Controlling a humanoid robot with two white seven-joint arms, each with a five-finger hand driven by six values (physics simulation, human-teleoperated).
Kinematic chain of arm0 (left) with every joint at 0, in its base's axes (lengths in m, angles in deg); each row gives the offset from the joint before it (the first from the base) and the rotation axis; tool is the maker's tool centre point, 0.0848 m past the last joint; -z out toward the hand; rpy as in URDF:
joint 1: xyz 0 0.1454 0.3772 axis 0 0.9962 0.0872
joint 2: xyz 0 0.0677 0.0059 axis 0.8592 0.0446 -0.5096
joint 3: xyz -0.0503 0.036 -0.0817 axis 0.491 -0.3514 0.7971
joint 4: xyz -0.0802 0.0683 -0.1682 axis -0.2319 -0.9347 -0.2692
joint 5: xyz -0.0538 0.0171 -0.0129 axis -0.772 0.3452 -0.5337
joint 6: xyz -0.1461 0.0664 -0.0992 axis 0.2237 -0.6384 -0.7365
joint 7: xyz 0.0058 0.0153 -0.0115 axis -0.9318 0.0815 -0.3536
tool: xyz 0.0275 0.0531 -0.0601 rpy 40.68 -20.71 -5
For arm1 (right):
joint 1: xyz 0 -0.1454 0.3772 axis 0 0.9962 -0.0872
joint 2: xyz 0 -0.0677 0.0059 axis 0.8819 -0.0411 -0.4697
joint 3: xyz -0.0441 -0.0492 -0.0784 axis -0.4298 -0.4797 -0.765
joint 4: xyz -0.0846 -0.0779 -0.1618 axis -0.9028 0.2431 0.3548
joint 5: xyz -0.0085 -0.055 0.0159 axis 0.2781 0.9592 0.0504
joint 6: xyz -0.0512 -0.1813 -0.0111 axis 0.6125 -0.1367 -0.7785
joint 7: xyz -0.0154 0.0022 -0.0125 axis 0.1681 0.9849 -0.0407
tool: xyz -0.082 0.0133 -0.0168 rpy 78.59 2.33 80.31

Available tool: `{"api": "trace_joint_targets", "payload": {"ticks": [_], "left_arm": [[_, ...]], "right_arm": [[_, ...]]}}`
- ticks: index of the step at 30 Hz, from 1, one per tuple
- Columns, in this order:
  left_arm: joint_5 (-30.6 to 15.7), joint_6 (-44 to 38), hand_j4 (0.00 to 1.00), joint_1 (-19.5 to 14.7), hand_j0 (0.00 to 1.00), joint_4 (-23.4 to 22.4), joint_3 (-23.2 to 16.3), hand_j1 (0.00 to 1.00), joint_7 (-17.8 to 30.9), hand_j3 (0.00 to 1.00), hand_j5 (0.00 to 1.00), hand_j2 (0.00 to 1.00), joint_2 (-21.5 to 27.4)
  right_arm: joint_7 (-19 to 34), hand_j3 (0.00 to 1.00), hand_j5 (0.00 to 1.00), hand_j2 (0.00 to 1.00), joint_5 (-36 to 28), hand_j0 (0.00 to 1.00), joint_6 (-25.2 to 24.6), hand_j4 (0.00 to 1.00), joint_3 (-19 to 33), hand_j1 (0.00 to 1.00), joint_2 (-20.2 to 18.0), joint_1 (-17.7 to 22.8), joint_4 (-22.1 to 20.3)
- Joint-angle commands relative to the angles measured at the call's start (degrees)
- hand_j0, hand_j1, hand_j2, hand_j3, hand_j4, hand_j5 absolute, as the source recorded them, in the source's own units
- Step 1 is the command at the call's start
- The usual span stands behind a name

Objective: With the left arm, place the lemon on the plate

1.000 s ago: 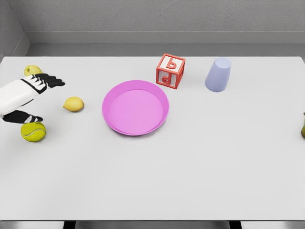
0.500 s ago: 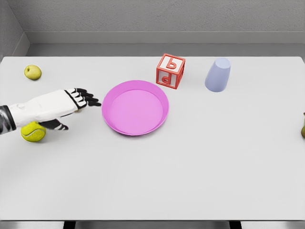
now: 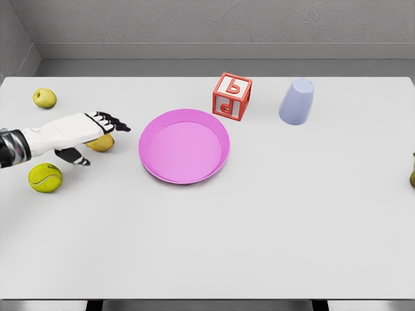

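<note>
My left hand is over the lemon, fingers extended, nothing gripped yet; grasp, lift and carry to the pink plate on its right remain.

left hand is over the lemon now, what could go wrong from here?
1. The left hand covers only the upper edge of the lemon with fingers extended, not visibly wrapped; a round fruit might roll out as they close.
2. The plate has a raised rim facing the lemon; a low carry could clip it.
3. The tennis ball lies just below the forearm and could get knocked.
</note>
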Motion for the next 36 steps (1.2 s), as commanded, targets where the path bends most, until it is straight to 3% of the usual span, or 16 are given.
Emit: {"api": "trace_joint_targets", "payload": {"ticks": [1,2,9,12,15,19,36], "left_arm": [[0.7,-0.5,1.00,-0.1,1.00,-3.1,-0.5,1.00,-0.1,1.00,1.00,1.00,-0.5],[1.1,-0.5,1.00,-1.3,1.00,-5.5,-0.6,1.00,-0.1,1.00,1.00,1.00,-1.4],[4.6,-0.6,1.00,-3.7,1.00,-6.9,-3.0,1.00,0.1,1.00,1.00,1.00,-4.5],[5.1,-0.5,1.00,-4.9,1.00,-10.3,-3.1,1.00,1.3,1.00,1.00,1.00,-5.8],[5.2,-0.5,1.00,-5.1,1.00,-10.3,-3.6,1.00,1.5,1.00,1.00,1.00,-6.2],[6.5,0.2,0.89,-5.2,0.89,-9.9,-3.9,0.89,1.5,0.89,0.89,0.89,-6.2],[5.1,0.5,0.95,-5.8,0.95,-8.3,-3.6,0.95,2.4,0.95,0.95,0.95,-4.1]], "right_arm": [[0.0,1.00,1.00,1.00,0.0,1.00,0.0,1.00,0.0,1.00,0.0,0.0,0.0],[0.0,1.00,1.00,1.00,-0.1,1.00,0.0,1.00,0.0,1.00,0.0,0.0,0.0],[0.0,1.00,1.00,1.00,-0.1,1.00,0.0,1.00,0.0,1.00,0.0,0.0,0.0],[0.0,1.00,1.00,1.00,0.0,1.00,0.0,1.00,0.0,1.00,0.0,0.0,0.0],[0.0,1.00,1.00,1.00,-0.1,1.00,0.0,1.00,0.0,1.00,0.0,0.0,0.0],[0.0,1.00,1.00,1.00,0.0,1.00,0.0,1.00,0.0,1.00,0.0,0.0,0.0],[0.0,1.00,1.00,1.00,-0.1,1.00,0.0,1.00,0.0,1.00,0.0,0.0,0.0]]}}
